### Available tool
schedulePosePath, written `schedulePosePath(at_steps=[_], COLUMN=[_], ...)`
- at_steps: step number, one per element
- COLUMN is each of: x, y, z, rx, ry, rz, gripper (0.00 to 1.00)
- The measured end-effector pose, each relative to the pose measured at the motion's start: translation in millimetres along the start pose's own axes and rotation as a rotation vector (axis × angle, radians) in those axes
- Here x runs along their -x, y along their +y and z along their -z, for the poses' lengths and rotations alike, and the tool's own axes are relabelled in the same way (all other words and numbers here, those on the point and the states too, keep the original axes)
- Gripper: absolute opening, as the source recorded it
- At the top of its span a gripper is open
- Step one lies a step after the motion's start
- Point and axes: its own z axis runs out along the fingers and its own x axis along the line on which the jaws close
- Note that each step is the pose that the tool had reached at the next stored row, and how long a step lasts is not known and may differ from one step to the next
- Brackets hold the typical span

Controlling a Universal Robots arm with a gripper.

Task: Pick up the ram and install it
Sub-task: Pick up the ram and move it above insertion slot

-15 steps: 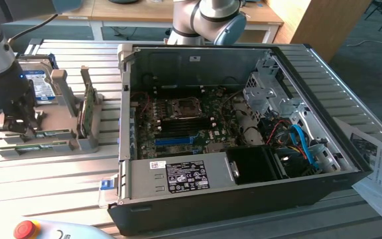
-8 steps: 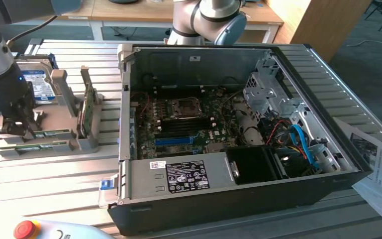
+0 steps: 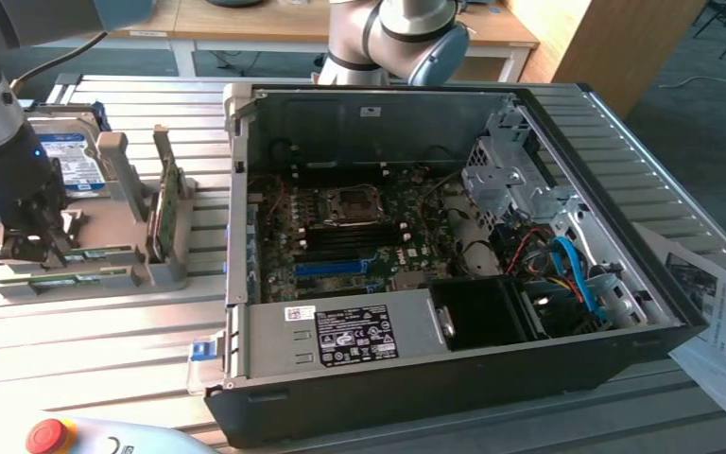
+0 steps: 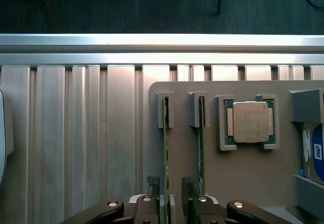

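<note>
- My claw is spread, with one finger on each side of the ram. A gap shows on both sides, so I am straddling it, not pinching it.
- The ram stands on edge in the grey holder. From my wrist it reads as a long, thin green line, and its far end sits in a small grey notch.
- A second stick stands parallel, just beside the outer face of one of my fingers. Room is tight on that side.
- Beyond that stick, a square processor lies in its pocket, with the blue-labelled hard drive farther along.
- On the ram's other side the holder's edge is near, and past it there is bare ribbed table.
- In the exterior view, the open computer case sits to the exterior view's right of the holder. A tall green card stands upright between them.
</note>
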Motion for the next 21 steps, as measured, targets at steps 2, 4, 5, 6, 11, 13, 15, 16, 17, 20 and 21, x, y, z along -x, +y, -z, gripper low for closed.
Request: schedulePosePath(at_steps=[2,4,5,6,11,13,15,16,17,20,21], x=[0.0,-0.1,-0.1,-0.1,-0.2,-0.1,0.0,0.0,0.0,0.0,0.1], y=[0.0,-0.1,-0.1,-0.2,-2.1,-3.7,-4.9,-5.4,-5.9,-8.0,-8.6], z=[0.0,0.0,0.0,0.0,0.1,0.1,0.2,0.2,0.2,0.2,0.3], rx=[-0.0001,0.0,0.0,0.0,0.0,0.0,0.0,0.0001,0.0,-0.0001,0.0001], ry=[-0.0001,-0.0001,-0.0001,0.0,0.0,0.0,0.0,0.0,0.0,0.0,0.0001], rz=[0.0,0.0,0.0,0.0,0.0,0.0,0.001,0.001,0.001,0.002,0.003], gripper=[0.31,0.31,0.31,0.31,0.31,0.31,0.31,0.31,0.31,0.31,0.31])
